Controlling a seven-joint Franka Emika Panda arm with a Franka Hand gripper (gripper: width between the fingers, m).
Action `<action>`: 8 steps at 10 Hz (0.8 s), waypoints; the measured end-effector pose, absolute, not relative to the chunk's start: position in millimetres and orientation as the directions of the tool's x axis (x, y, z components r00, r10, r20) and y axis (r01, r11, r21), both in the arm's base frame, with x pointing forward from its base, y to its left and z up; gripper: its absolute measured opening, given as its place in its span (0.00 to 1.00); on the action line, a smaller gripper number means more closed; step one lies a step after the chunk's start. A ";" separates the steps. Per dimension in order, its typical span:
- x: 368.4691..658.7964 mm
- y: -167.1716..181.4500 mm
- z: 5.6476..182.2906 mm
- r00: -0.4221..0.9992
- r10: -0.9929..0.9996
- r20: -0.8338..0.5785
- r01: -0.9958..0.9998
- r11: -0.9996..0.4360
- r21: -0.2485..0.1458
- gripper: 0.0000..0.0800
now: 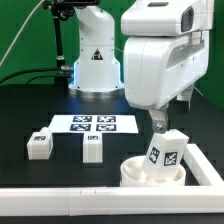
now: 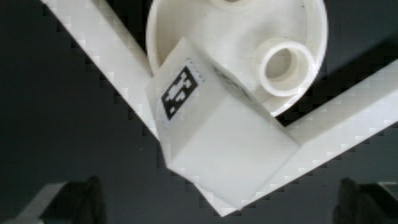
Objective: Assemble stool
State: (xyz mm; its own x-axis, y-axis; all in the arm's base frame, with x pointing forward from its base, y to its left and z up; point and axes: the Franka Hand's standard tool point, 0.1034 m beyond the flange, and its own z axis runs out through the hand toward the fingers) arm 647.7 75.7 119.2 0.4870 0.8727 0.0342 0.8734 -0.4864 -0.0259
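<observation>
The round white seat disc (image 1: 150,172) lies in the corner of the border rail at the exterior view's lower right. A white leg (image 1: 165,150) with a marker tag stands tilted on it. My gripper (image 1: 158,125) hangs right above the leg's top. In the wrist view the leg (image 2: 222,135) fills the middle, over the seat disc (image 2: 222,35) and beside a round socket (image 2: 285,65). The gripper (image 2: 222,192) is open: its dark fingers (image 2: 71,200) stand far apart on either side of the leg's near end, not touching it. Two more legs (image 1: 40,145) (image 1: 92,148) lie on the table.
The marker board (image 1: 92,124) lies behind the loose legs. The long white border rail (image 1: 90,197) runs along the front and up the exterior view's right side (image 1: 205,165), and shows in the wrist view (image 2: 98,55) too. The arm's base (image 1: 95,65) stands at the back.
</observation>
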 end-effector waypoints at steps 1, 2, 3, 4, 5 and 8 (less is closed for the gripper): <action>650.1 73.3 118.6 0.378 0.925 0.044 0.926 -0.378 -0.007 0.81; 662.2 61.4 114.9 0.108 0.991 0.076 0.984 -0.117 0.135 0.81; 656.3 52.4 108.8 -0.014 0.998 0.066 0.988 0.004 0.152 0.81; 656.7 50.1 105.8 -0.155 0.987 0.044 0.976 0.146 0.163 0.81; 656.9 46.9 99.3 -0.284 0.958 0.021 0.945 0.276 0.175 0.81; 657.9 53.3 88.5 -0.446 0.894 -0.047 0.873 0.446 0.198 0.81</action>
State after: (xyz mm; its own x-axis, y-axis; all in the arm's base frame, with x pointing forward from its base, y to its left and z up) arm 657.9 53.3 88.5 -0.4455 0.8940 -0.0474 0.8730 0.4456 0.1981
